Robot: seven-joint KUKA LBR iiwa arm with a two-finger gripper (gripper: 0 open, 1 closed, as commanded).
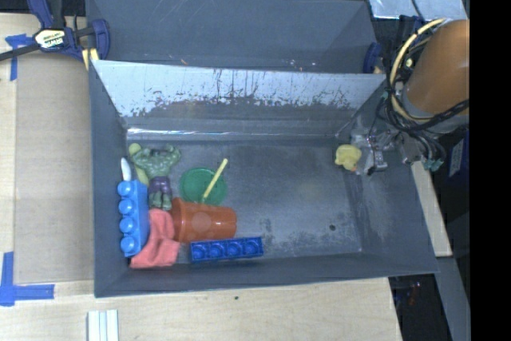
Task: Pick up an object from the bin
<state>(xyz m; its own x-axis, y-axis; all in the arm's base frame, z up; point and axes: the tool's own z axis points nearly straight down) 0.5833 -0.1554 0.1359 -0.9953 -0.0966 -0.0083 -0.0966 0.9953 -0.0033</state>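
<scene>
1. gripper [369, 156]: two-finger metal end effector at the bin's right side, over the sloped right wall near the far corner. whether it was open or closed could not be told, since the dark cables [407, 128] and its own body masked the tip.
2. small pale yellow rounded lump [347, 157]: the thing nearest the gripper, touching its left side. it sat well apart from all other things and seemed to hang against the wall rather than rest on the floor, so it was judged the likely pick, though a grasp was not confirmed.
3. grey metal bin [239, 36]: the floor centre and right were bare, leaving the lump free of neighbours.
4. orange domed cover [443, 68]: part of the arm, above the right rim.
5. heap, front-left corner, far from the gripper:
   - green round disc [192, 186] with a thin yellow stick [214, 178] lying across it
   - orange-red plastic cup [204, 221] on its side
   - long blue studded brick [226, 249] along the front wall
   - pink soft cloth-like piece [158, 245]
   - blue beaded bar [129, 216] by the left wall
   - pale green figure [156, 158]
6. obstruction: none of the heap stood in the way. the close right wall was judged the only hindrance.
</scene>
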